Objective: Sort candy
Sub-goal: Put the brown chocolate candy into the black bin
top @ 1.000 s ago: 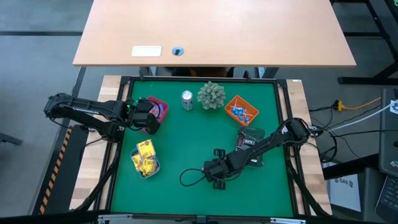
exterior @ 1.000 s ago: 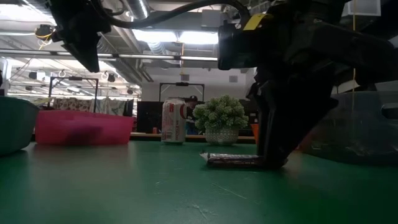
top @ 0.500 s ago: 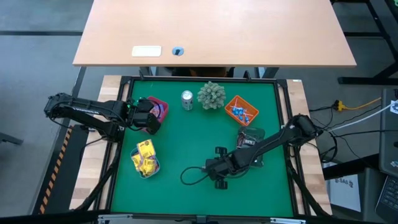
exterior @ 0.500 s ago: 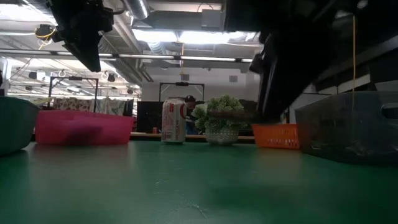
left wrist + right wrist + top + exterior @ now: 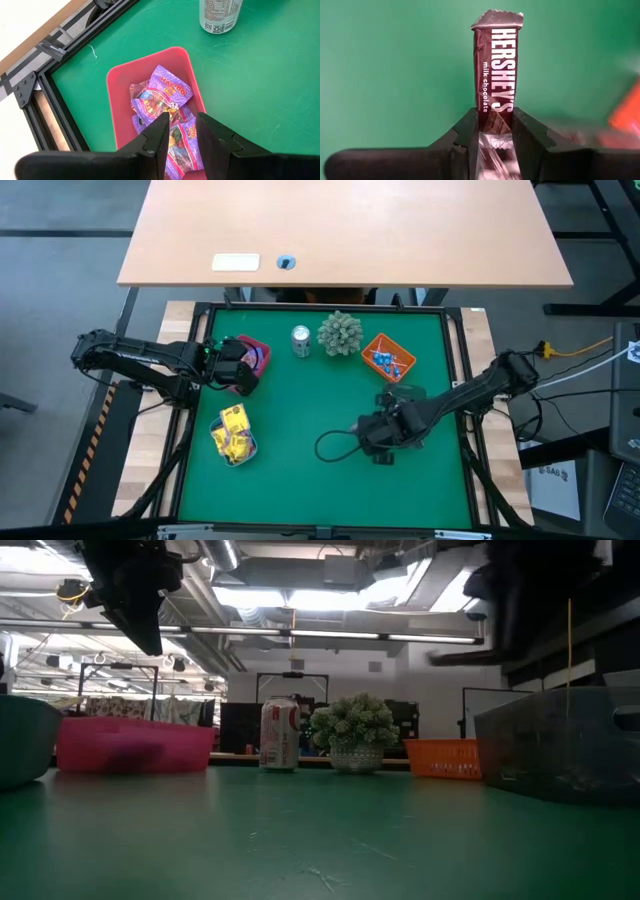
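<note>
My right gripper (image 5: 494,117) is shut on a dark brown Hershey's mini bar (image 5: 497,60) and hangs over the green table (image 5: 300,410) right of its middle (image 5: 385,432). My left gripper (image 5: 181,131) hovers above the pink tray (image 5: 115,100) at the far left, its fingers a narrow gap apart with nothing between them. Purple candy packets (image 5: 162,95) lie in that tray. Blue pieces lie in the orange tray (image 5: 388,358), dark bars in a clear tray (image 5: 403,398), and yellow packets in a tray (image 5: 235,435) at the near left. My right gripper pinches the bar's two long sides near one end (image 5: 495,106) between its two fingers. The fingers point steeply down and stand across the bar. The bar sticks out sideways from the fingertips, crimped free end (image 5: 497,19) foremost, lifted clear of the table.
A silver can (image 5: 301,340) and a green spiky plant ball (image 5: 341,332) stand at the far edge between the pink and orange trays. A black cable loops in the air from my right gripper. A wooden desk (image 5: 350,230) lies beyond the table.
My right gripper has risen from the table and gone toward the right edge, staying shut on the bar. The bar lay flat on the green surface a second ago and is now lifted clear.
</note>
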Controlling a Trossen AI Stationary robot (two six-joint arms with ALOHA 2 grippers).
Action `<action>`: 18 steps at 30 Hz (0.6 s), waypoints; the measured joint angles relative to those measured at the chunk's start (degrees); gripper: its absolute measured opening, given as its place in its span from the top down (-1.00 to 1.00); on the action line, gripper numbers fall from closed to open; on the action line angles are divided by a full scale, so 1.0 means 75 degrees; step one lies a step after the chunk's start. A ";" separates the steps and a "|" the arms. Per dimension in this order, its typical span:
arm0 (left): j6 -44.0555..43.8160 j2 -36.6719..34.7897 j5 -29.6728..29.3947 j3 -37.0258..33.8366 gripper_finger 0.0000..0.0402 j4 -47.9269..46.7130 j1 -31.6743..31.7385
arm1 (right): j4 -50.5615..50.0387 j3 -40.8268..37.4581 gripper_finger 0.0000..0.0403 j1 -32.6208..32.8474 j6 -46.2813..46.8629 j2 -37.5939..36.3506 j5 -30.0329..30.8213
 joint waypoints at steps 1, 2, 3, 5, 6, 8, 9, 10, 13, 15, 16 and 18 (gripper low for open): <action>0.0002 0.0000 -0.0001 0.0000 0.58 0.0000 -0.0002 | -0.0342 0.0000 0.53 0.0000 0.0077 -0.0115 0.0033; 0.0002 0.0000 -0.0001 0.0000 0.58 0.0000 -0.0002 | -0.0715 0.0003 0.53 0.0000 0.0168 -0.0232 0.0075; -0.0001 0.0000 -0.0001 0.0000 0.58 0.0000 0.0001 | -0.1159 0.0003 0.53 0.0000 0.0256 -0.0334 0.0128; -0.0001 0.0000 -0.0001 0.0000 0.58 0.0003 -0.0002 | -0.2031 0.0003 0.53 0.0000 0.0451 -0.0491 0.0157; 0.0002 0.0000 -0.0001 0.0000 0.58 0.0001 0.0001 | -0.2434 0.0003 0.53 0.0000 0.0563 -0.0561 0.0173; 0.0000 0.0000 -0.0001 0.0000 0.58 0.0003 -0.0001 | -0.3120 0.0003 0.53 0.0000 0.0778 -0.0647 0.0177; 0.0002 0.0000 -0.0001 0.0000 0.58 0.0003 0.0001 | -0.3371 0.0003 0.53 0.0000 0.0907 -0.0663 0.0172; 0.0002 0.0000 -0.0001 0.0000 0.58 0.0001 0.0000 | -0.3537 0.0003 0.53 0.0000 0.1002 -0.0664 0.0125; 0.0002 0.0000 -0.0001 0.0000 0.58 0.0000 -0.0001 | -0.3698 0.0003 0.52 0.0000 0.1078 -0.0661 -0.0062; 0.0002 0.0000 -0.0001 0.0000 0.58 0.0000 0.0000 | -0.3701 0.0003 0.50 0.0000 0.1009 -0.0661 -0.0082; 0.0002 0.0000 -0.0001 0.0000 0.58 0.0000 0.0001 | -0.3711 0.0003 0.49 0.0000 0.0985 -0.0660 -0.0085; 0.0002 0.0000 -0.0001 0.0000 0.58 0.0000 -0.0002 | -0.3749 0.0003 0.46 0.0000 0.0966 -0.0658 -0.0085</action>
